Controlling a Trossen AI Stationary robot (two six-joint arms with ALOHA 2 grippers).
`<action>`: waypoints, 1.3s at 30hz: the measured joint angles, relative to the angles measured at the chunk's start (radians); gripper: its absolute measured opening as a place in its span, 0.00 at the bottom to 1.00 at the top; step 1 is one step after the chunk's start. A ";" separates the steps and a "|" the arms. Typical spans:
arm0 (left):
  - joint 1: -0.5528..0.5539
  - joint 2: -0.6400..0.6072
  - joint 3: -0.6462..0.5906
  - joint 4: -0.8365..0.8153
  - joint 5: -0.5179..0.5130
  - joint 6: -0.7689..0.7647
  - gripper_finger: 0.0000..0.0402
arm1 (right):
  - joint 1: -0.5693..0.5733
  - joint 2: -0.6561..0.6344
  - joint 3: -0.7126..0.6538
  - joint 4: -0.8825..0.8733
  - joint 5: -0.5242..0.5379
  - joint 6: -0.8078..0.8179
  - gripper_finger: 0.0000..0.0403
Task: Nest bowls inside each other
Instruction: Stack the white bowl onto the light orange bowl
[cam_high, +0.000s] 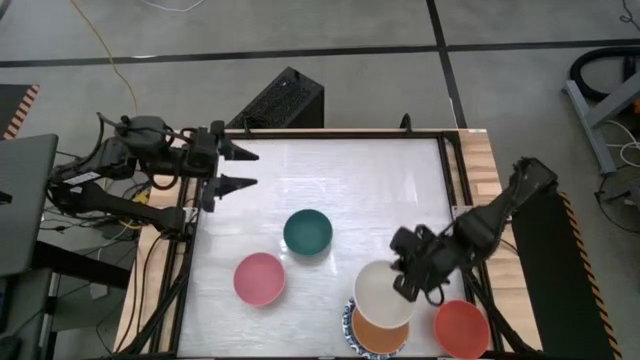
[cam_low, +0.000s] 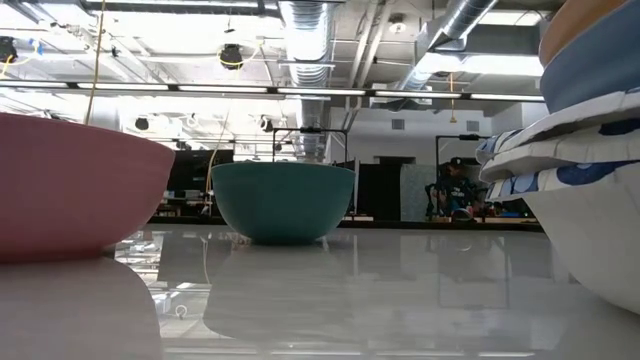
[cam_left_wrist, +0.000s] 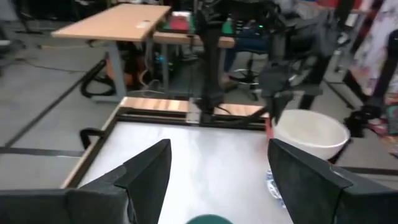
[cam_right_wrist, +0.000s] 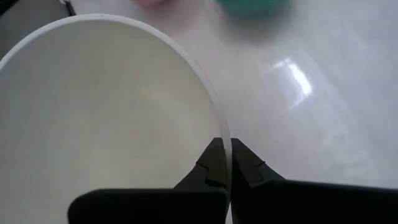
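My right gripper (cam_high: 402, 286) is shut on a cream bowl (cam_high: 384, 293) at the near right. The bowl sits over a stack (cam_high: 372, 334) that shows an orange bowl inside and a blue-patterned rim (cam_high: 349, 322). A red bowl (cam_high: 461, 328) stands to the right of the stack. A dark green bowl (cam_high: 307, 232) and a pink bowl (cam_high: 259, 278) rest on their bases mid-table. My left gripper (cam_high: 240, 168) is open and raised at the far left, holding nothing. My right gripper pinches the cream bowl's rim (cam_right_wrist: 225, 134) with one finger (cam_right_wrist: 212, 165) inside the bowl and the other (cam_right_wrist: 250, 169) outside. The fingers slant down from the table's right side. The bowl sits mouth up above the stack; whether it touches the stack I cannot tell.
The white table top (cam_high: 340, 180) has free room across its far half. A black frame (cam_high: 452, 180) and wooden border run around it. Cables and a black box (cam_high: 280, 100) lie beyond the far-left corner.
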 joint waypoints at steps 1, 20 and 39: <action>0.000 0.001 0.000 -0.002 0.015 -0.003 0.64 | 0.014 0.000 -0.032 0.031 0.003 0.029 0.02; 0.000 0.045 -0.001 -0.011 0.040 -0.040 0.64 | 0.167 0.000 -0.356 0.402 0.011 0.296 0.02; 0.005 0.086 -0.001 -0.021 -0.009 -0.059 0.64 | 0.155 0.074 -0.384 0.416 -0.018 0.202 0.17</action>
